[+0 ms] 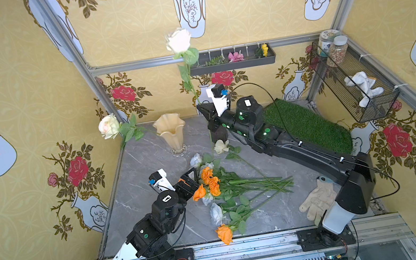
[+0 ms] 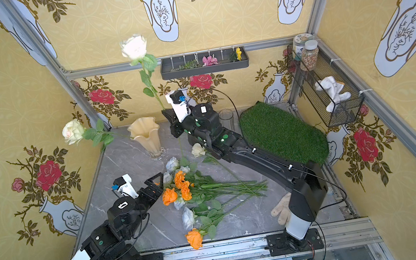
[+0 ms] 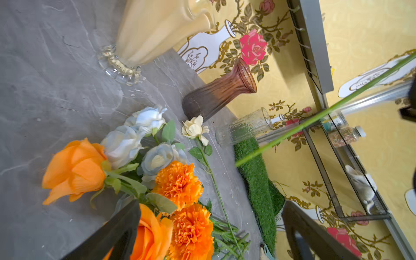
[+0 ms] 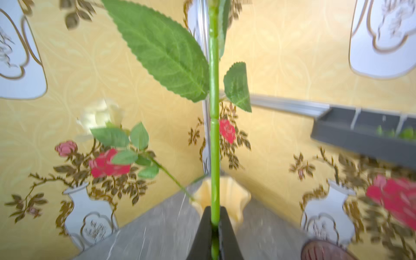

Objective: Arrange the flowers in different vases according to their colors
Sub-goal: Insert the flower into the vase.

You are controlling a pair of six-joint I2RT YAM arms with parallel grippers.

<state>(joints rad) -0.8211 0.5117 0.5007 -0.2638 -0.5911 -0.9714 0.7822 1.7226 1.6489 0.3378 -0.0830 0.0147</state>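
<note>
Now: right hand clamped on white rose stem, upright, right of cream vase. Left hand spread apart beside orange blooms on bench.

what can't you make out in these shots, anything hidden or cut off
- Purple vase: the right arm covers nearly all of it in both top views; blurred and edge-cut in the right wrist view.
- Clear vase: in a top view only its top shows past that arm.
- Held white rose: its bloom is outside the right wrist view.
- Jar labels: too small in both top views.
</note>
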